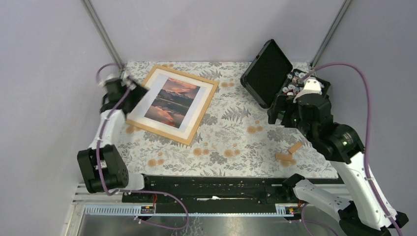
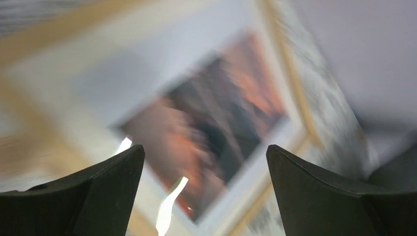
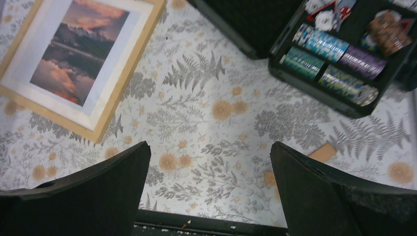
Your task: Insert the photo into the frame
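Photo (image 1: 172,102), a white-bordered paper print of an orange-pink sunset, lay flat inside the thin light-wood rectangular frame (image 1: 157,132), evidently seated. At the frame's left corner, the left gripper (image 2: 204,152) hovered with jaws wide, holding nothing. Beside the open black hard case (image 1: 268,73), the right gripper (image 3: 210,147) gaped equally empty, still moving.

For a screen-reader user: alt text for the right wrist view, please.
A sunset photo lies within a wooden frame at upper left on a floral tablecloth; an open black case of poker chips sits upper right. Open, empty jaws fill the bottom corners.
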Tool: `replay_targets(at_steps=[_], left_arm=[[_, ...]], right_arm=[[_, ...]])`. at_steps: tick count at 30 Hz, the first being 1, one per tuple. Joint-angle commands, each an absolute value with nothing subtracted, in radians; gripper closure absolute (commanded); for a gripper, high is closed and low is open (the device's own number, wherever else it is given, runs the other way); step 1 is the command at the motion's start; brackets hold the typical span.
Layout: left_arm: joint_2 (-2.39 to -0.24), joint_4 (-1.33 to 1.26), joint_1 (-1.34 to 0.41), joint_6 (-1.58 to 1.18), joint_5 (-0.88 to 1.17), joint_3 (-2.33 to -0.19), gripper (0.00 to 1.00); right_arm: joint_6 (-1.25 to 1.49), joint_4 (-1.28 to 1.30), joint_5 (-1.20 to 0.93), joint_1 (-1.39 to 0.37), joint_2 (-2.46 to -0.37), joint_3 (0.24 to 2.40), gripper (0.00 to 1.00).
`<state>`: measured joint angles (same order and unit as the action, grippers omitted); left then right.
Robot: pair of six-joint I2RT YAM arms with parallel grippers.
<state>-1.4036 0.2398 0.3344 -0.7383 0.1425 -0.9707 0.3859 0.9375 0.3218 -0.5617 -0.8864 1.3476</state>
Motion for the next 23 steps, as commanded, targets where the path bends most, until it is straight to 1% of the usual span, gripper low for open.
replay_targets(at_steps=[1, 4, 6, 10, 14, 23], left_arm=[[-1.242, 0.247, -0.057, -0.566, 0.1, -1.171, 0.01], [-1.154, 0.249, -0.282, -0.457, -0.02, -1.284, 0.01], [-1.116, 0.246, -0.368, -0.402, -0.064, -1.35, 0.01], [-1.048, 0.195, -0.383, -0.389, -0.005, -1.425, 0.01], [-0.977, 0.152, -0.383, -0.389, 0.041, -1.452, 0.01], [-0.886, 0.131, -0.383, -0.385, 0.038, -1.431, 0.01]], right_arm=[[0.292, 0.963, 0.427, -0.559, -0.862, 1.463, 0.0], [0.262, 0.968, 0.446, -0.559, -0.851, 1.541, 0.0], [0.246, 0.972, 0.443, -0.559, -0.841, 1.594, 0.0], [0.218, 0.963, 0.445, -0.559, -0.806, 1.671, 0.0], [0.195, 0.932, 0.467, -0.559, -0.755, 1.691, 0.0], [0.194, 0.85, 0.482, -0.56, -0.644, 1.63, 0.01]])
